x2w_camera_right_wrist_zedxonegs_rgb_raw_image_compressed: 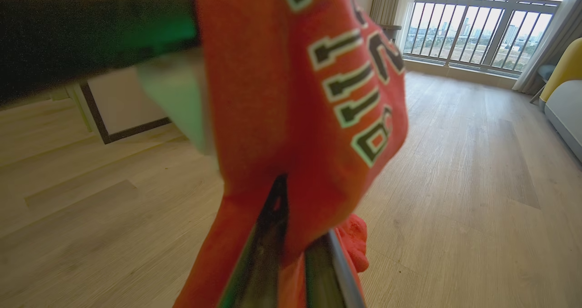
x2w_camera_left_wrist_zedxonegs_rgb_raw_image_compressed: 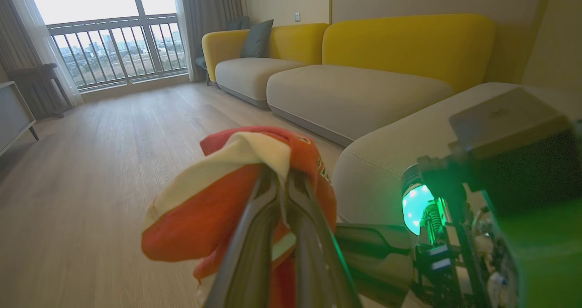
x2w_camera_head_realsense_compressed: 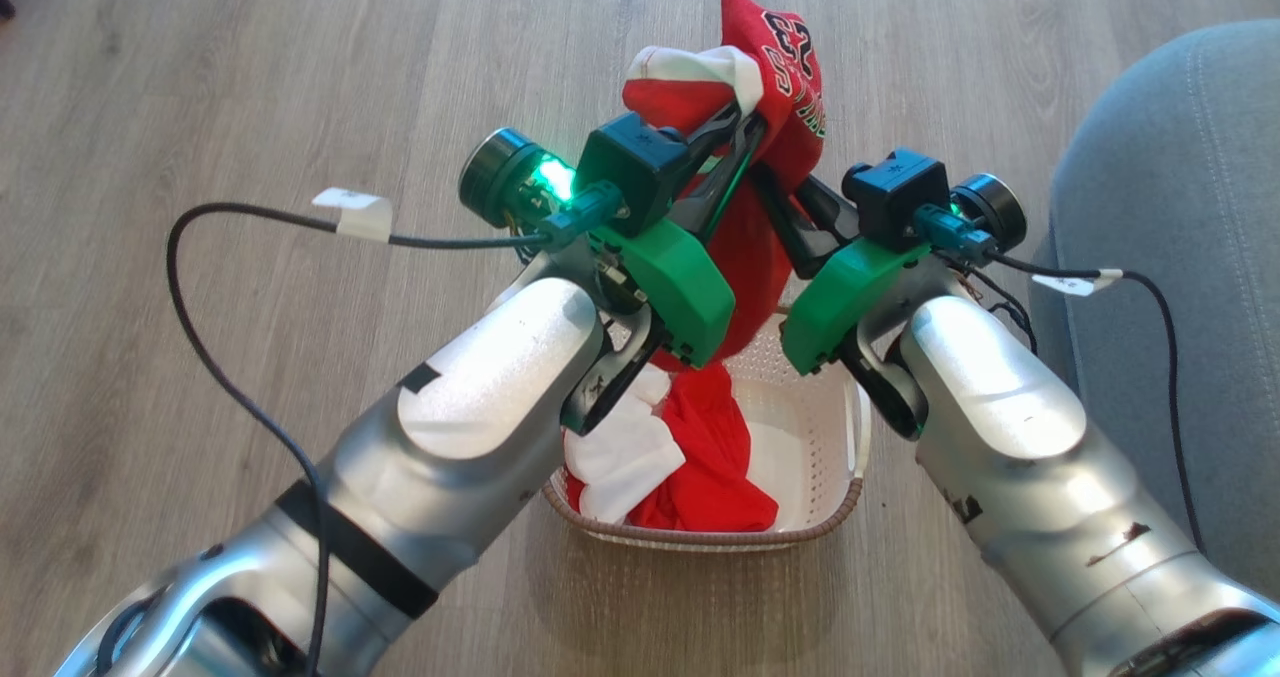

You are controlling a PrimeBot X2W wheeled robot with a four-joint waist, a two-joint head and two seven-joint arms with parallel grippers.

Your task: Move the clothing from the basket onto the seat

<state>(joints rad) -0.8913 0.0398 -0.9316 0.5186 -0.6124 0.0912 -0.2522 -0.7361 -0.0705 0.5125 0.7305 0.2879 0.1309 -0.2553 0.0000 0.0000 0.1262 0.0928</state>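
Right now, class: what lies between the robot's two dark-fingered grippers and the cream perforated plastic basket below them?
In the head view, a bright red lettered garment with white trim, pinched by left gripper and right gripper, hangs down toward the basket.

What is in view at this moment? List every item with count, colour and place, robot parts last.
red jersey: one, red with white trim and dark lettering, held up above the basket
remaining clothing: pile, count unclear, red and white, inside the basket
basket: one, cream with brown rim, on the floor between the arms
seat: one, grey, right edge of the head view
floor: pale wood planks, under everything
sofa: yellow backs, grey cushions, along the wall in the left wrist view
cushion: one, grey-blue, on the sofa's far end
left gripper: shut on the jersey's white-trimmed fold
right gripper: shut on the jersey's lettered part
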